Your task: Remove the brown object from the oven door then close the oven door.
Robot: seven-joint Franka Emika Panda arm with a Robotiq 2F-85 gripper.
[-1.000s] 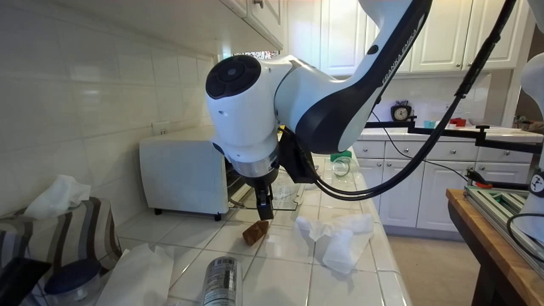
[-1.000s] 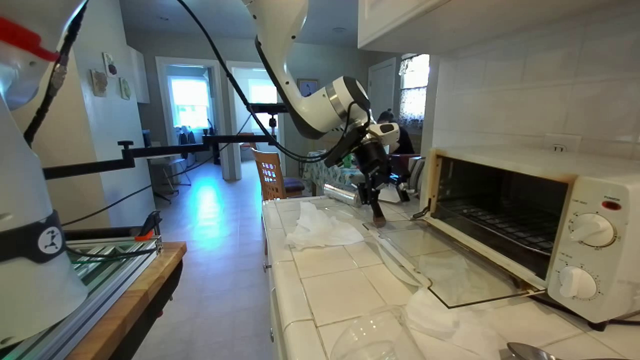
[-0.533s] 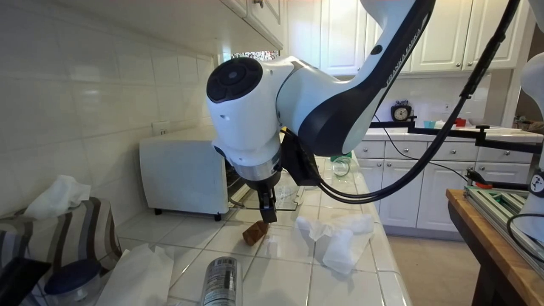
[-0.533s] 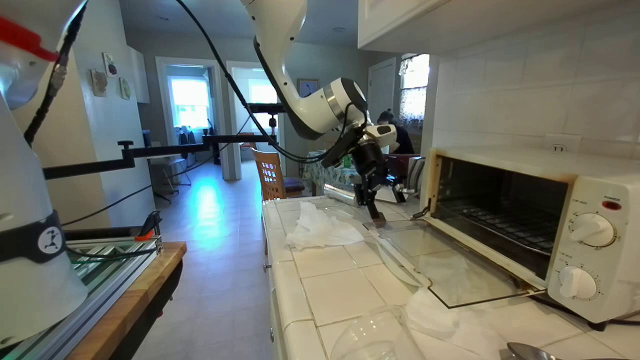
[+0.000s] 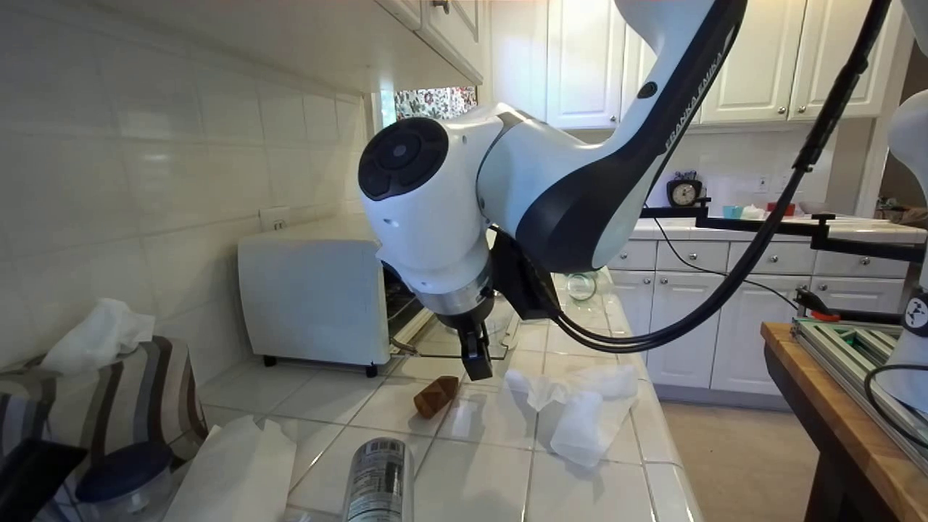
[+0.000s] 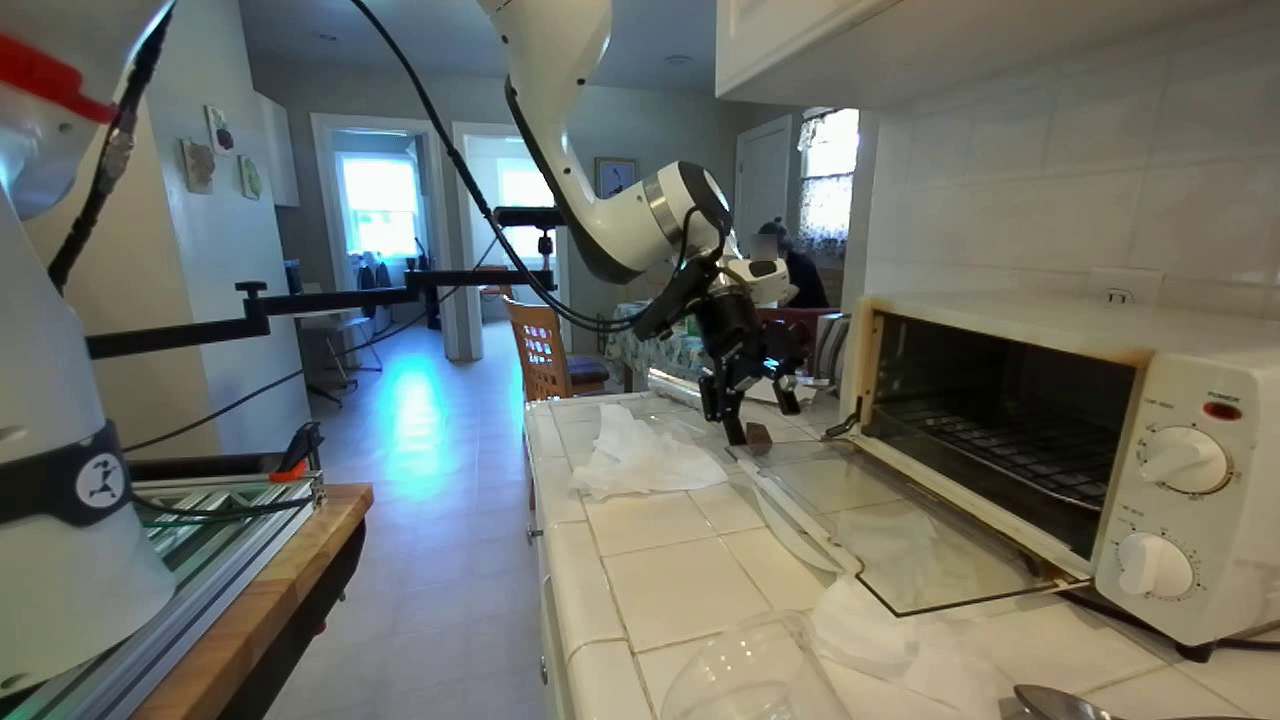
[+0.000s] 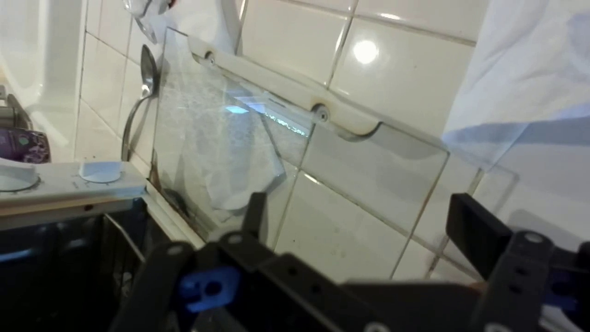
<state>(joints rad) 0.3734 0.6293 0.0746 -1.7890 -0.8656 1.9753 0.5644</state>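
The brown object (image 5: 436,396), a small faceted lump, lies on the tiled counter just beyond the end of the lowered oven door (image 6: 930,560). Its top pokes out beside a finger in an exterior view as a brown object (image 6: 758,438); in the wrist view only a sliver shows at lower right. The door lies flat, hinged down from the white oven (image 6: 1235,330), its glass pane and handle strip (image 7: 295,92) visible. My gripper (image 5: 476,370) hangs low and tilted beside the brown object, open with nothing held. In the wrist view, the gripper (image 7: 358,212) has the glass door beyond its fingertips.
A metal can (image 5: 378,482) lies nearer that camera. Crumpled paper (image 5: 591,413) rests by the counter's front edge. A glass jar (image 6: 755,670) and a spoon (image 7: 146,74) are near the door's far end. A striped tissue box (image 5: 145,395) stands against the wall.
My gripper has shifted away from the brown object, toward the counter's front edge, and tilted a little more. It no longer overlaps the brown object, which has stayed put.
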